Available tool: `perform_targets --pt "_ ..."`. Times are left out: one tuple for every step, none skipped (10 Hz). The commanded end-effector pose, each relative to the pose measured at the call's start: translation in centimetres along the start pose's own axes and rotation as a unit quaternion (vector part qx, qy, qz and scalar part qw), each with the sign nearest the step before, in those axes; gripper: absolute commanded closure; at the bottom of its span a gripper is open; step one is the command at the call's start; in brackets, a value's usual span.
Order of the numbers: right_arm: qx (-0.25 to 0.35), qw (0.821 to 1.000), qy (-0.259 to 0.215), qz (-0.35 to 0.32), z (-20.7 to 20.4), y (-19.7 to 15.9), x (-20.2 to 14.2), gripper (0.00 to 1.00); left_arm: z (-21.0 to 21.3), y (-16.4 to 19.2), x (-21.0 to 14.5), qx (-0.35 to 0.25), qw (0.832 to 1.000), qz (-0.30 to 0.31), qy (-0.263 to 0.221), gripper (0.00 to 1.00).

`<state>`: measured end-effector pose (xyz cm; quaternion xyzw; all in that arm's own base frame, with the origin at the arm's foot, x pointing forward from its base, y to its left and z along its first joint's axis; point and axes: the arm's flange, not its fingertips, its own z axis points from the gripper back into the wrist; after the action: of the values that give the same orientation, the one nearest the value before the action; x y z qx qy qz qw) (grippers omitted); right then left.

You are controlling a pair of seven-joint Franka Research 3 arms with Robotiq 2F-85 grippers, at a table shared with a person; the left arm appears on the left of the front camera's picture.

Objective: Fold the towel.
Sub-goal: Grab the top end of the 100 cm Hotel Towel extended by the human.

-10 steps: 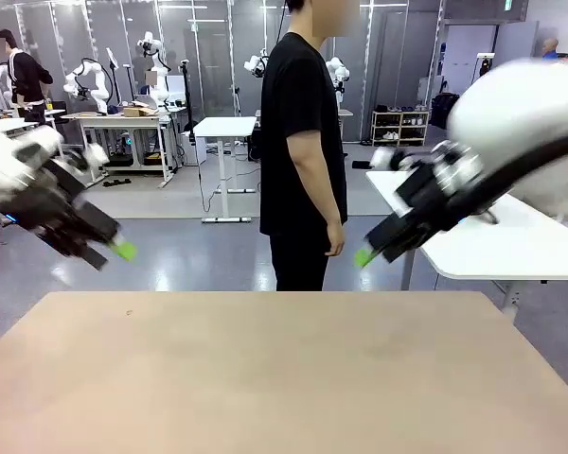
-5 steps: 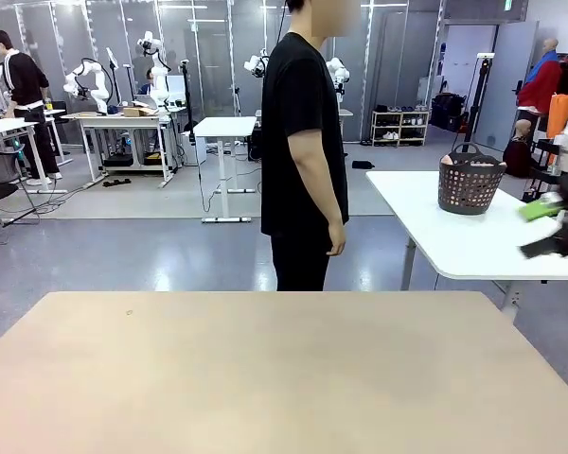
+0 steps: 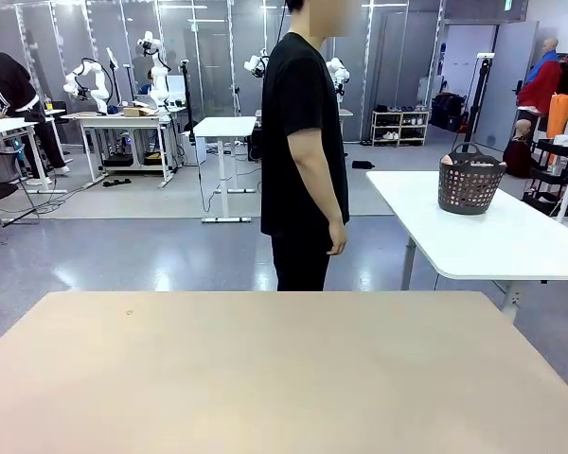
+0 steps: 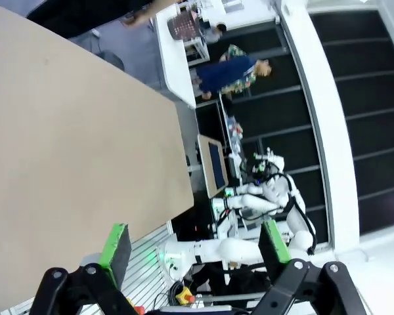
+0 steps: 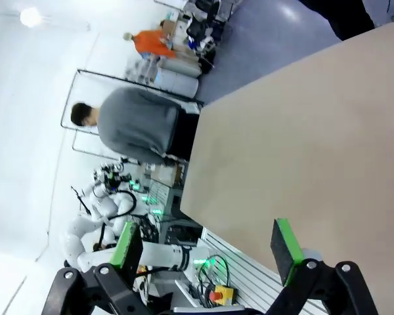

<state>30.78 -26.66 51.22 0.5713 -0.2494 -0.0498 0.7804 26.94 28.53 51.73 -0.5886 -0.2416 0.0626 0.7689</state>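
The tan desk [image 3: 265,378] spreads across the lower half of the front frame. A person [image 3: 303,142] stands side-on at its far edge, centre frame, arms hanging. Low in its own wrist frame, the left tool [image 4: 194,244] gapes wide, gripping nothing. The right tool [image 5: 207,248] does likewise. A dark basket [image 3: 470,180] sits at middle right. Where the towel lies I cannot tell.

Beige table [image 3: 265,378], matte top, small dark speck [image 3: 128,312] near far-left corner
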Motion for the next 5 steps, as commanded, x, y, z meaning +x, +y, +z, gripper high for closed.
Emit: perform_targets --pt "0.020 1.000 0.001 0.015 -1.7 -0.4 0.0 0.00 0.9 -0.1 0.8 -0.012 1.000 0.005 -0.015 0.00" --pt "0.000 1.000 0.000 0.000 0.0 0.0 0.0 0.00 0.0 0.0 0.0 0.000 1.000 0.000 0.000 0.00" --pt "0.000 1.000 0.000 0.000 0.0 0.0 0.0 0.00 0.0 0.0 0.0 0.000 1.000 0.000 0.000 0.00" --pt "0.000 1.000 0.000 0.000 0.0 0.0 0.0 0.00 0.0 0.0 0.0 0.000 1.000 0.000 0.000 0.00" --pt "0.000 1.000 0.000 0.000 0.0 0.0 0.0 0.00 0.0 0.0 0.0 0.000 1.000 0.000 0.000 0.00"
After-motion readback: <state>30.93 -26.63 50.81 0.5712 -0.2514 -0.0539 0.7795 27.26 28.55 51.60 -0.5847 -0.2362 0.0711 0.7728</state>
